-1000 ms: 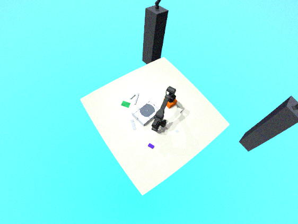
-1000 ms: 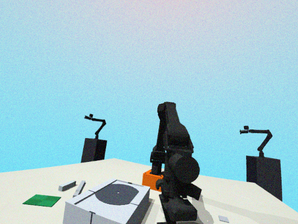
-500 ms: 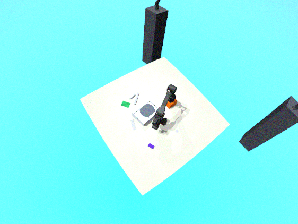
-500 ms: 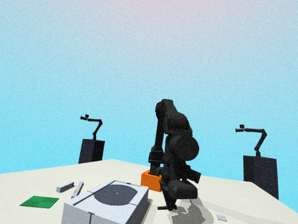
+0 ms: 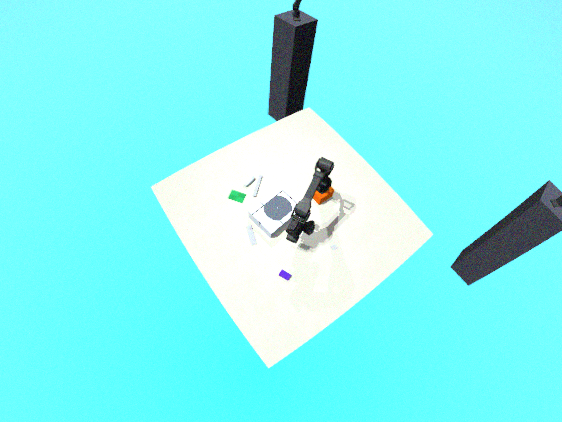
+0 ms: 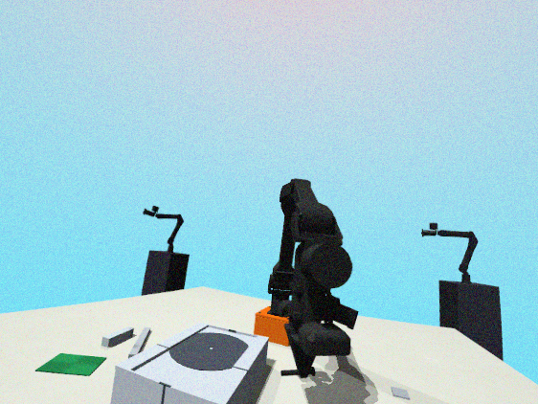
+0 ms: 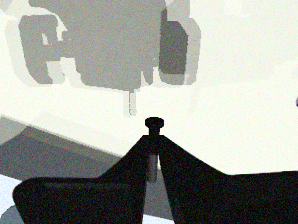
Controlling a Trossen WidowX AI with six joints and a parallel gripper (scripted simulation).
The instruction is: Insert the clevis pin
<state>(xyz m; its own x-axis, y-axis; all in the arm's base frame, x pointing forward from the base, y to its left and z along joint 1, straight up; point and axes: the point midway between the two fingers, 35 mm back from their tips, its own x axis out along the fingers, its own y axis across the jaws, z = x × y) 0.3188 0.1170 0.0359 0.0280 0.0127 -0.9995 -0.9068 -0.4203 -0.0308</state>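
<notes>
Exterior view, left to right. Green mat (image 5: 237, 196) (image 6: 72, 365), one, flat. Pale blocks (image 5: 258, 186) (image 6: 140, 342), two, behind it. Steel tray (image 5: 270, 229) (image 6: 139, 388) (image 7: 30, 150), one, hole side up; disc (image 5: 274, 204) (image 6: 191, 356) (image 7: 10, 215), one, lying flat inside, centre hole unfilled. Pin (image 6: 290, 372) (image 7: 154, 123), one, beside the tray, roughly level, shank towards it. Gripper (image 5: 292, 239) (image 6: 306, 372) (image 7: 153, 140), one, nearly closed, pinching the pin just below its head. Grey tile (image 5: 334, 247) (image 6: 400, 392), one, far right. Step in hand, by judgement: pick-up, grip secured. Next: raise the pin clear, turn it upright head uppermost, carry it over the disc's hole, align, lower; a tilted shank could nudge the disc.
</notes>
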